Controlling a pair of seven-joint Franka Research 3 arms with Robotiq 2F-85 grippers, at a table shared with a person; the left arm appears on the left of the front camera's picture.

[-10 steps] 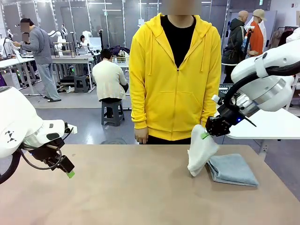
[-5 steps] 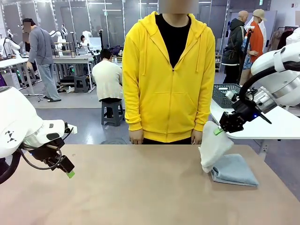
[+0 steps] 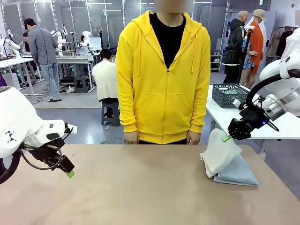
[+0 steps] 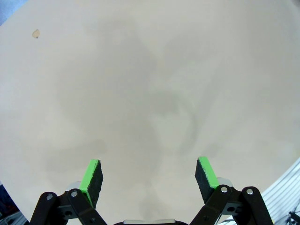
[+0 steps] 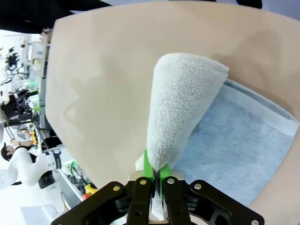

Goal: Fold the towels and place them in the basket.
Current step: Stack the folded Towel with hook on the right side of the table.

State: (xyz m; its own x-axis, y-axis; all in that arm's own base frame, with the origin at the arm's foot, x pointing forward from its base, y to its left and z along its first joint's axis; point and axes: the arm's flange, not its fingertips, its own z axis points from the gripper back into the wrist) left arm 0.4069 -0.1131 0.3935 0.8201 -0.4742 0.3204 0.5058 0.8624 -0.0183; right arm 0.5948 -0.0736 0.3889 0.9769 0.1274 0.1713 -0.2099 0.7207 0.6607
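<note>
A folded light blue towel [image 3: 236,172] lies flat at the right side of the table. The cream-white towel [image 3: 219,155] hangs folded from my right gripper [image 3: 227,138], which is shut on its upper edge; its lower end rests on the blue towel. In the right wrist view the cream-white towel [image 5: 180,105] rises from my shut right gripper [image 5: 154,174] and drapes over the blue towel [image 5: 236,150]. The dark grey basket [image 3: 229,95] stands on a white side table behind the right arm. My left gripper [image 3: 69,172] hovers open and empty at the left; its fingers [image 4: 92,180] frame bare tabletop.
A person in a yellow hoodie [image 3: 164,75] stands at the far edge of the table [image 3: 140,187], hands [image 3: 131,137] hanging at the sides. The white side table [image 3: 276,124] sits at the right, beyond the main table's edge.
My right gripper has carried the cream-white towel to the right and lowered it, so it now drapes on top of the blue towel. The person shifted slightly left. The left arm stayed still.
</note>
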